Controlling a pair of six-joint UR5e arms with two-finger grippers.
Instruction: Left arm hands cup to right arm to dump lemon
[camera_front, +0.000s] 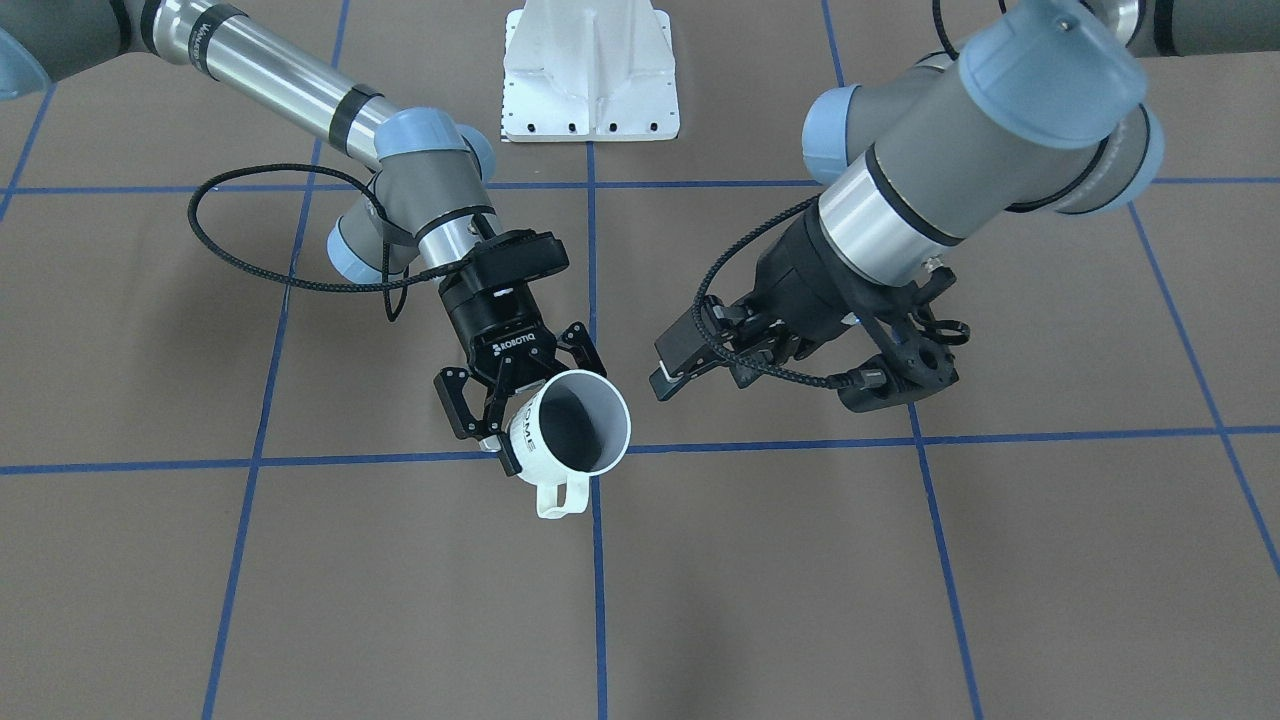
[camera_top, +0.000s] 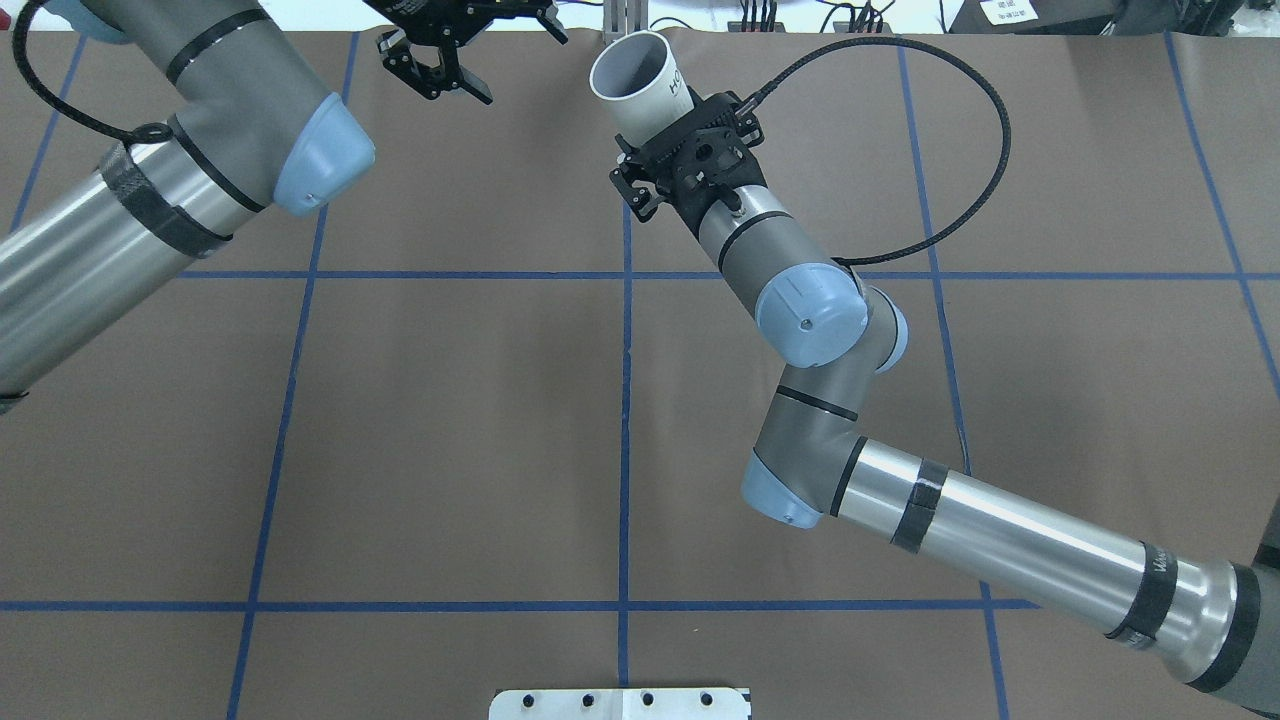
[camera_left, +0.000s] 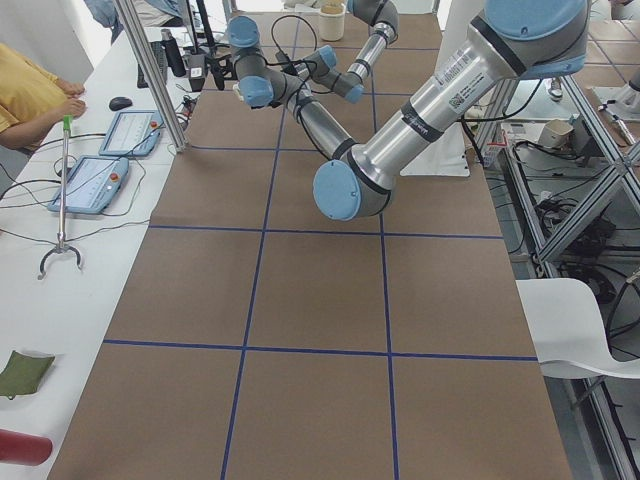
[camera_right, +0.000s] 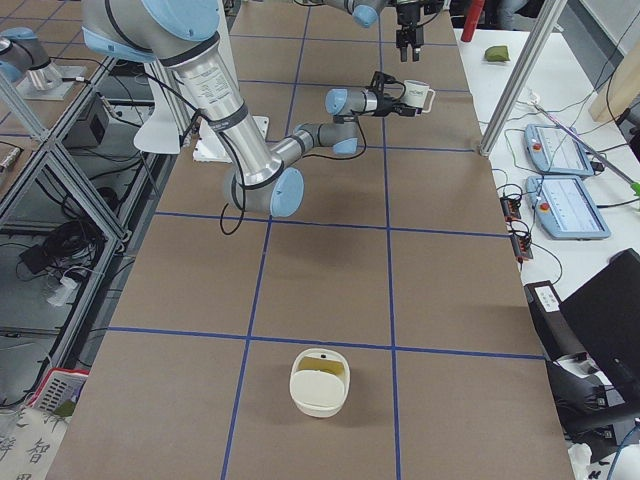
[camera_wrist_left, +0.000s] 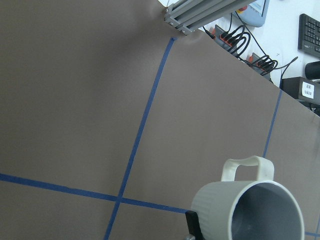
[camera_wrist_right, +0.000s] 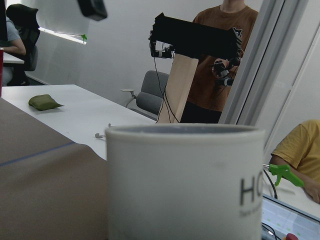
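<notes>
Plenty of plain brown bench (camera_front: 300, 600) with blue tape lines under all this. My right claw (camera_front: 535, 400) is clamped side-on around the white "HOME" mug (camera_front: 572, 432), up in the air, roughly upright with its handle pointing away from my base; my left claw (camera_top: 455, 70) hangs spread and empty just beside it. Can't see the small yellow-green lemon down inside the mug, it's empty.

Front camera sat across table (camera_front: 400, 600), looked steeply down. Overhead one looked forward and down from opposite side. Side cameras stood far back at table ends, looked along it. Wrist cameras close in: right one nearly against cup (camera_wrist_right: 185, 185), left one shared it.
</notes>
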